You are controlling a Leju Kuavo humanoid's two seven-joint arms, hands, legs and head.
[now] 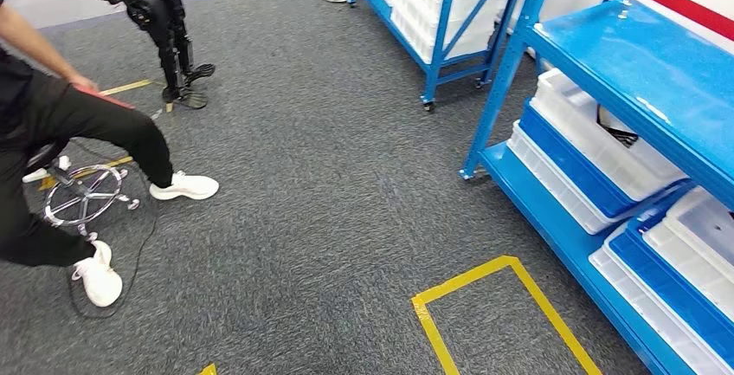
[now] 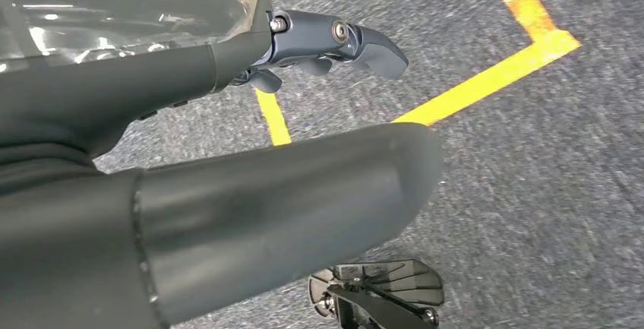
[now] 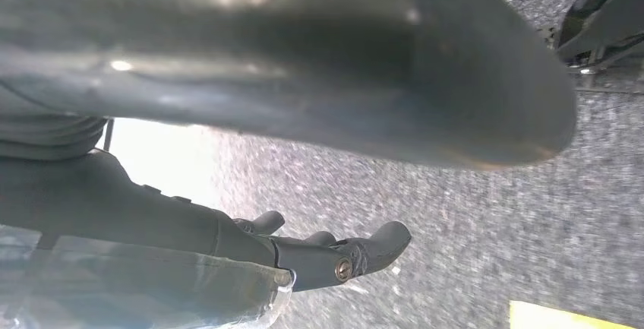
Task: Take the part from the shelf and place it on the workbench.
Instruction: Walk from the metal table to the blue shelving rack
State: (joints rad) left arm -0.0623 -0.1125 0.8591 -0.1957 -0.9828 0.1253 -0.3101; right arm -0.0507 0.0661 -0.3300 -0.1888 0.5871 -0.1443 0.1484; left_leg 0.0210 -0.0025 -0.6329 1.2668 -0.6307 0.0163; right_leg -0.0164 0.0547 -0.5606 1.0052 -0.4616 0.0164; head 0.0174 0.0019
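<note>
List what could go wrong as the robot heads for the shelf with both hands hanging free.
1. A seated person's leg and a loose cable lie on the carpet to the left; a wide turn could catch either.
2. The blue shelf has a low post that a swinging right hand might clip.

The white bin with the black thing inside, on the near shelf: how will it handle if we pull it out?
The white bin looks like rigid plastic, so it should hold its shape. It sits on a blue-rimmed bin under the blue shelf, so it probably slides out easily. The black part lies loose and may shift.
</note>
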